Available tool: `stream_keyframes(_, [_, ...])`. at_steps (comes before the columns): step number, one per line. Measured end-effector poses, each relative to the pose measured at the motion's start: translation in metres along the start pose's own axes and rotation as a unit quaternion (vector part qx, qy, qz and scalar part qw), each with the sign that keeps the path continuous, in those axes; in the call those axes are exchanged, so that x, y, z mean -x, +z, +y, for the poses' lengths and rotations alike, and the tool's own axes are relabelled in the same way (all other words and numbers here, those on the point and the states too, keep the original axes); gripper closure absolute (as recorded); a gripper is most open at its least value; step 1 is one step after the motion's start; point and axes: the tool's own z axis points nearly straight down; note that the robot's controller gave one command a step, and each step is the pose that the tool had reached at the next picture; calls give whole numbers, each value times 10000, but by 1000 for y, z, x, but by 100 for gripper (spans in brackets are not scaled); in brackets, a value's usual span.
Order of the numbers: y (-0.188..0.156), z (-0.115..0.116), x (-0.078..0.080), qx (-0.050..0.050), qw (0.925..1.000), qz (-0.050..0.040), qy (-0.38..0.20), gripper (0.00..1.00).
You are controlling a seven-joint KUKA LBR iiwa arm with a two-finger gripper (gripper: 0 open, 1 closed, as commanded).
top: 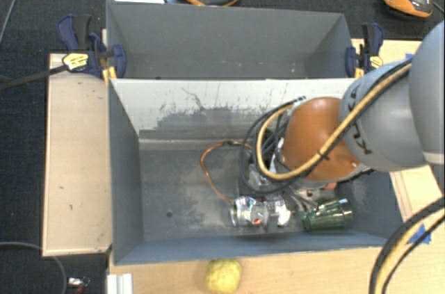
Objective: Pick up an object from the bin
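Observation:
My gripper (252, 212) is down low near the bin's front wall, right of the middle, and appears as a silvery block with small white and orange parts. Just to its right, a dark green see-through object (325, 215), shaped like a small jar or cup on its side, lies on the bin floor against the front wall. The gripper is beside it, and nothing shows between the fingers.
The arm comes in from the right, with its orange dome and looping cables hanging over the right half of the bin and hiding the floor beneath. A yellow ball (222, 275) lies outside the bin, in front of its front wall.

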Motion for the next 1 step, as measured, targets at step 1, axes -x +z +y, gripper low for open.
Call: stream_keyframes(1, [0, 0, 0, 0, 10000, -1, 2, 100])
